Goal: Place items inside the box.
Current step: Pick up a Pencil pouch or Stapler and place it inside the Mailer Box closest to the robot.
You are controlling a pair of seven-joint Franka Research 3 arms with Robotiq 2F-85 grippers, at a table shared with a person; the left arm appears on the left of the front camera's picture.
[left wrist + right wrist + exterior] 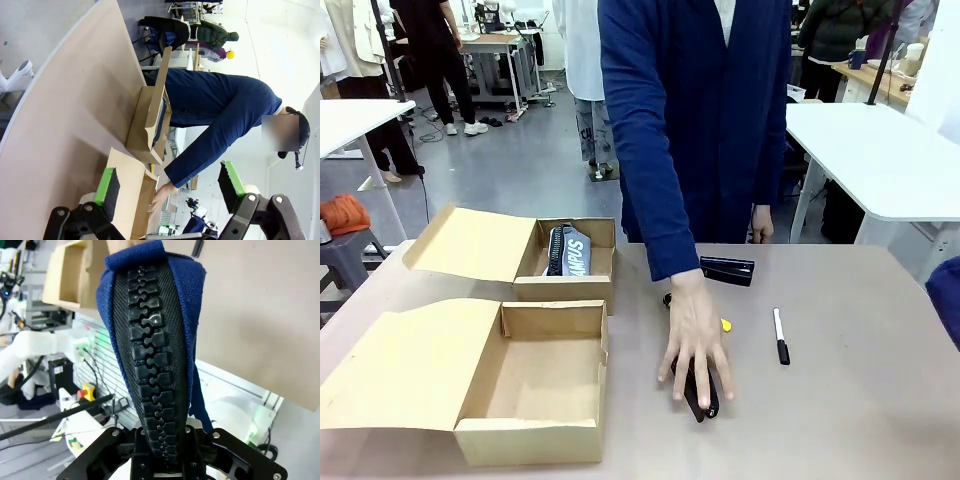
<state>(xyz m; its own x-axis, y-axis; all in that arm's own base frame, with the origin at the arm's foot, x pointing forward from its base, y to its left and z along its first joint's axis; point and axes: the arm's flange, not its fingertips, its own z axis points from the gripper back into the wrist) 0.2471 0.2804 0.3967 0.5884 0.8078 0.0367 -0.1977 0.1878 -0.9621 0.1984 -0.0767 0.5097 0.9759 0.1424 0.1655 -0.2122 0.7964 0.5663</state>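
Two open cardboard boxes sit at the left of the desk (840, 400): the near box (530, 440) has a bare floor, while the far box (565, 290) already holds a navy lettered pouch (569, 252) standing on edge. The left gripper (170, 186) faces these boxes with its fingers (108, 186) spread wide and nothing between them, probably kept clear so the person can work. Toward the middle, the person's hand (694, 335) lies flat over a dark item (700, 402) (too covered to name), seemingly to slide or lift it. Just beyond the wrist lies the black stapler (727, 270). A sliver of the yellow utility knife (725, 324) peeks out beside the hand, and the marker (780, 337) lies apart to the right. Farthest right, the right gripper (165, 442) has its fingers pressed onto one end of a second navy zip pouch (155, 340). The pouch is off the desk, gripped by its end so that, I judge, its body can drop into a box.
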